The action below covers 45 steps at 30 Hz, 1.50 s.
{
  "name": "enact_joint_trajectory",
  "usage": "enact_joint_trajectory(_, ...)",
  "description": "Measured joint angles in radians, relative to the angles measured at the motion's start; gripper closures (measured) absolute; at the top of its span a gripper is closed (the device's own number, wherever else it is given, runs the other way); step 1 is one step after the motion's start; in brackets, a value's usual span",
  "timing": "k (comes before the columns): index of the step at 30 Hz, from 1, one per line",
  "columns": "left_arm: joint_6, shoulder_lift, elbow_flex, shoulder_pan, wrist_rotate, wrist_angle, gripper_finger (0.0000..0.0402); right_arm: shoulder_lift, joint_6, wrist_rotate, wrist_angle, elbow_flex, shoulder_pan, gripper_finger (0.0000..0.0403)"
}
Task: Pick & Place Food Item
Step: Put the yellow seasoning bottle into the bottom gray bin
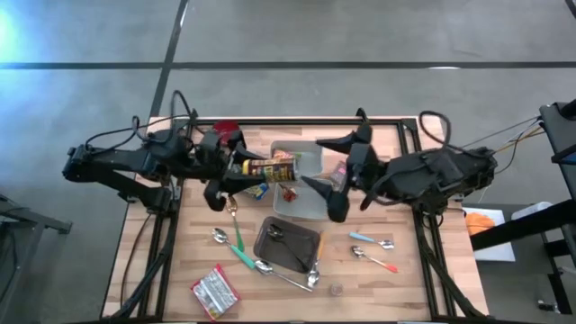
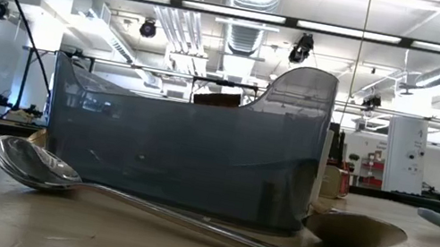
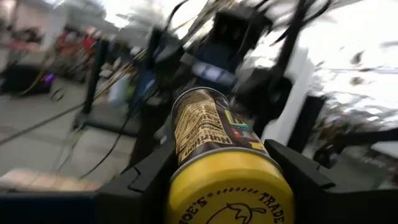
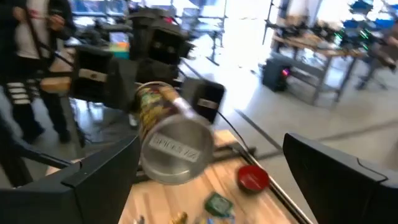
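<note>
Yellow-lidded can (image 3: pixel 214 158) between left fingers (image 3: pixel 146 177)

The clear tray (image 1: pixel 310 153) at the table's far middle is serving as landmark. Directly over it, the can (image 1: pixel 270 168) is lying lengthwise in the left gripper (image 1: pixel 236 169), and the right gripper (image 1: pixel 335 171), its fingers spread wide, is crowding the tray's right side. Just nearside of the tray, the dark container (image 1: pixel 286 245) and scattered spoons (image 1: pixel 219 237) are blocking passage. Bare wood is lying open beyond those spoons, toward the near right corner.
</note>
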Motion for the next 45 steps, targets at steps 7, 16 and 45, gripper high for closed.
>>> enact_joint_trajectory(7,-0.094,0.0,0.0,0.048,-0.021,-0.157,0.0192,-0.089,0.272,-0.003,-0.258,0.0,0.007,0.0015)
enact_joint_trajectory(16,-0.236,0.022,0.0,0.197,0.052,-0.397,0.0192,-0.139,0.514,-0.003,-0.484,0.0,0.027,0.0014)
enact_joint_trajectory(45,0.238,0.577,0.544,0.251,0.25,-1.168,0.0192,-0.139,0.669,-0.035,-0.642,-0.001,0.027,0.0014)
